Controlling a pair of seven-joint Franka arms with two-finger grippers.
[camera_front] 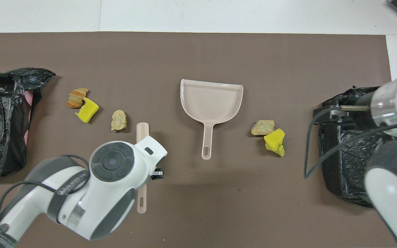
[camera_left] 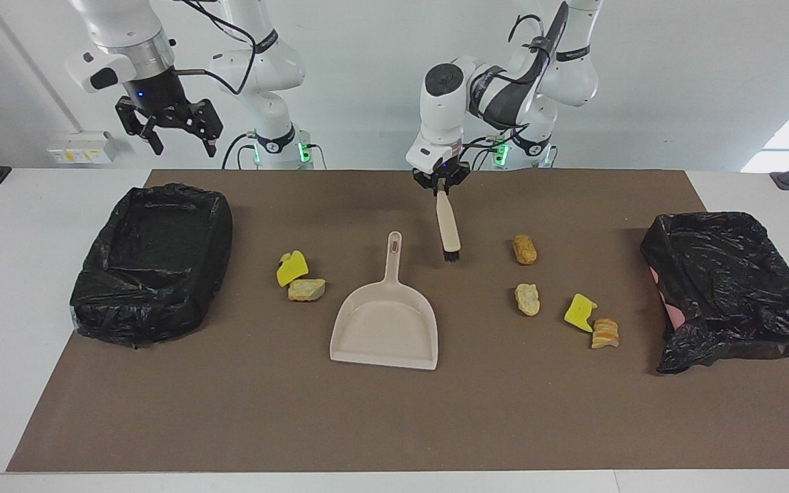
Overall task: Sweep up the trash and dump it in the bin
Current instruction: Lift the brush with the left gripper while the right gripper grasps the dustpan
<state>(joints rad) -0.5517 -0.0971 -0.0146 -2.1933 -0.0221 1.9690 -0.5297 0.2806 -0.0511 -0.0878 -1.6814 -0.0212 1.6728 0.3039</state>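
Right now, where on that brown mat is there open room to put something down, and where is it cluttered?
Bare mat runs along the edge farthest from the robots, past the dustpan's mouth, between the two black-lined bins. It is crowded toward the left arm's end, where four trash scraps lie and the left gripper holds the brush. Two scraps sit beside the dustpan.

Trash scraps lie scattered beside dustpan.

Brown mat on white table

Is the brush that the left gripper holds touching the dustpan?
Apart. The facing view shows bare mat between the brush in the left gripper and the dustpan handle.
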